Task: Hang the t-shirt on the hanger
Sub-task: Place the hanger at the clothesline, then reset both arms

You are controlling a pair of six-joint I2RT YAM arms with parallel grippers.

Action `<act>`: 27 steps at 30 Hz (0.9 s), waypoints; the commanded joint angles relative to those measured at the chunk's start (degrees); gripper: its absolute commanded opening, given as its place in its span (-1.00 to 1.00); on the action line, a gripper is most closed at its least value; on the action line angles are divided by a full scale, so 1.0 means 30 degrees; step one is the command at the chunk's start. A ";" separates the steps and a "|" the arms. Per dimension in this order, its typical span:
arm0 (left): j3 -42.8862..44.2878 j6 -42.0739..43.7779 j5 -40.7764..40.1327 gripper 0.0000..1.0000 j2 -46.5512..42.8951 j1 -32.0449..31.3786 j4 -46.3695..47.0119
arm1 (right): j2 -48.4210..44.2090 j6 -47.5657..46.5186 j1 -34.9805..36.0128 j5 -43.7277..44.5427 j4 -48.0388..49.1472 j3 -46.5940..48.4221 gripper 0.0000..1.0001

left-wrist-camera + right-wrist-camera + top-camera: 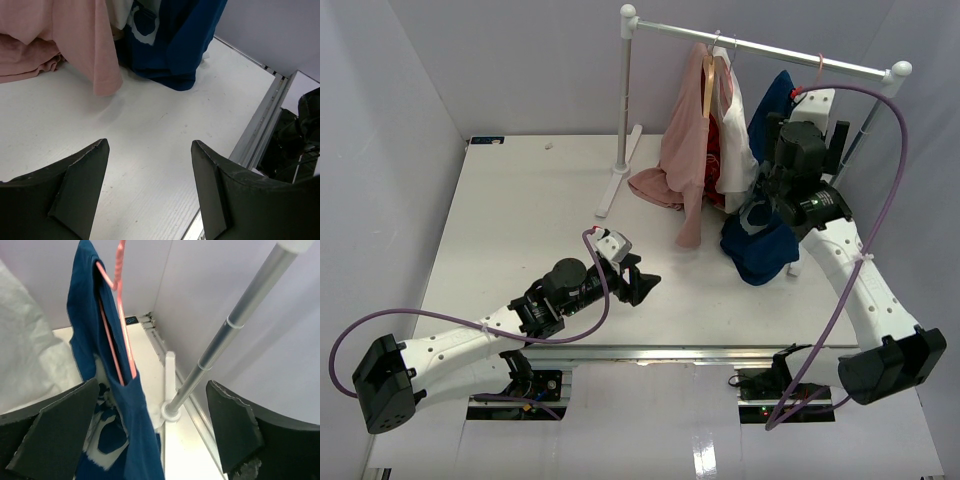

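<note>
The navy t-shirt [763,252] with its white print hangs on the thin pink hanger [817,67], hooked over the rail at the right end of the rack. In the right wrist view the hanger [118,335] runs inside the t-shirt [134,440]. My right gripper [152,385] is open; the cloth hangs just inside its left finger [60,435] with no grip on it. From above, the right gripper [763,205] sits against the shirt's middle. My left gripper [640,281] is open and empty over the table; in its own view it [150,143] faces the t-shirt's hem [170,45].
A dusty-pink garment [685,160] and a white one [735,150] hang left of the t-shirt, the pink one trailing onto the table [520,230]. The rack's right pole [225,330] and foot [170,407] stand between my right fingers. The table's metal edge [260,125] runs along the front.
</note>
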 commanded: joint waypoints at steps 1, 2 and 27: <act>-0.0217 0.0688 -0.1188 0.55 -0.0560 -0.0119 -0.0071 | -0.1165 0.2723 -0.0039 -0.2154 -0.3967 0.0690 0.83; -0.0250 0.0721 -0.1199 0.55 -0.0627 -0.0110 -0.0054 | -0.1322 0.3451 -0.0023 -0.2733 -0.5744 0.0972 0.80; -0.0434 0.1440 -0.0730 0.64 -0.1893 -0.0110 -0.0043 | -0.8266 0.6194 0.5763 -1.2375 -0.4906 -0.6678 0.80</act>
